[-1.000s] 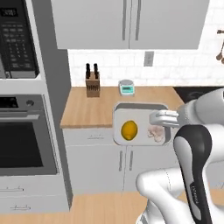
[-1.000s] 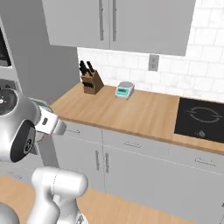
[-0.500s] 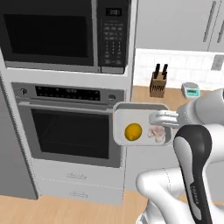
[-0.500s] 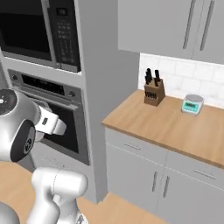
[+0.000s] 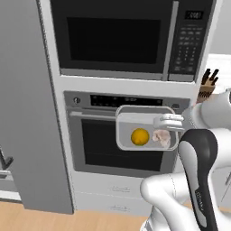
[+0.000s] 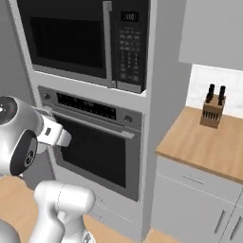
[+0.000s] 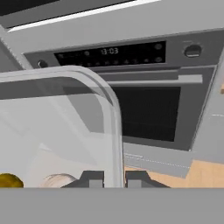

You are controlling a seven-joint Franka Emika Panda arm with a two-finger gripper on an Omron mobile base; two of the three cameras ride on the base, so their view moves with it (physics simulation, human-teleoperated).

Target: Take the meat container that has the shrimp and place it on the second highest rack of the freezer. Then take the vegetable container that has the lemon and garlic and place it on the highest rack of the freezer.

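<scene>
Jaws pinch the rim of one clear container (image 5: 145, 133) holding one lemon (image 5: 140, 136) and seemingly one garlic (image 5: 160, 137).

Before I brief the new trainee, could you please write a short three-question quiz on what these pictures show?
1. True or false: the gripper holds the clear container by its rim.
2. Which is in the container besides the lemon? A) shrimp B) garlic C) a knife
3. Fill in: the container hangs in front of the ____ door, below the microwave.

Key: 1 true; 2 B; 3 oven.
</scene>
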